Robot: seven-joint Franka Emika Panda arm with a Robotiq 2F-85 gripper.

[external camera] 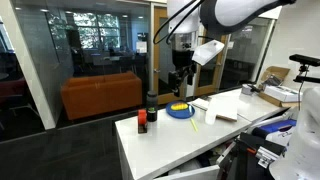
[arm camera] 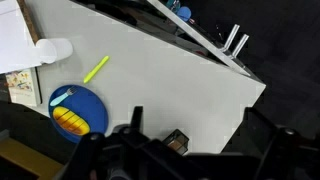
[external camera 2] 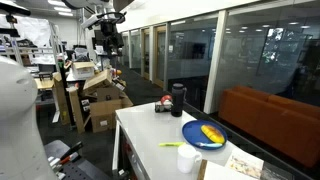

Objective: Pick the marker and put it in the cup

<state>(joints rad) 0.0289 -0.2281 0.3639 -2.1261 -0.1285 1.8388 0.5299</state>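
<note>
Hovering high over the table [arm camera: 180, 80] on a downward-pointing arm, with the gripper [external camera: 180, 82] spread apart, gripping nothing. Leaves the marker [arm camera: 96, 69] lying flat on the tabletop near the cup [arm camera: 52, 50] and blue dish [arm camera: 78, 110], touching neither.

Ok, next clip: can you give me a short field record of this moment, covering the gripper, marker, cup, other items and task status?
gripper: open, empty, high above the table
marker: yellow, lying flat on the table, untouched
cup: white, near the marker but apart from it
blue dish: yellow inside, on the table close to the cup and marker
dark bottle: upright, further along the table from the dish
task status: marker not yet picked up, nothing seen in the cup
</note>
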